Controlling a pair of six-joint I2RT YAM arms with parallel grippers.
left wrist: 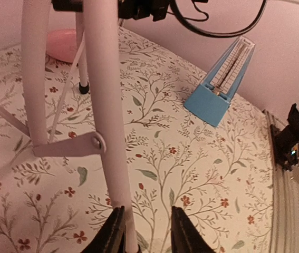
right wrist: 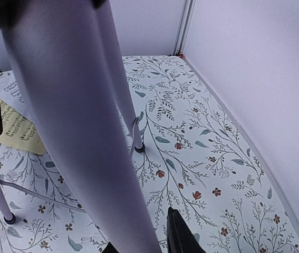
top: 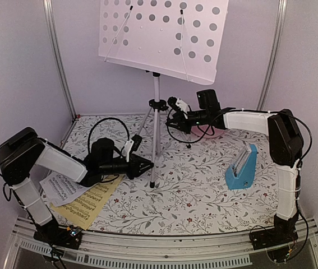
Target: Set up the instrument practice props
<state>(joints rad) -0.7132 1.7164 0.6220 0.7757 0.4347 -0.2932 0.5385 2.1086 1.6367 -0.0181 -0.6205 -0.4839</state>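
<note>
On the left, the white sheet (top: 62, 188) lies partly over the yellow sheet (top: 88, 206), both thin paper on the flowered tabletop (top: 198, 196). Your left gripper (left wrist: 147, 212) has its jaws narrow around a smooth round leg (left wrist: 106, 105) of the stand (top: 156, 120), not clamped. Your right gripper (top: 176, 105) is close at the stand, higher up; its jaws I cannot tell. The blue pyramid metronome (top: 242, 168) stands apart, right.

A silver tripod music stand (top: 156, 106) stands upright in the middle of the flowered desk (top: 192, 196), legs spread, its pale perforated panel (top: 159, 39) tilted on top. A white sheet (top: 62, 188) overlaps a yellow sheet (top: 91, 206), both flat at the near left. A blue pyramid metronome (top: 242, 168) stands upright at the right.
</note>
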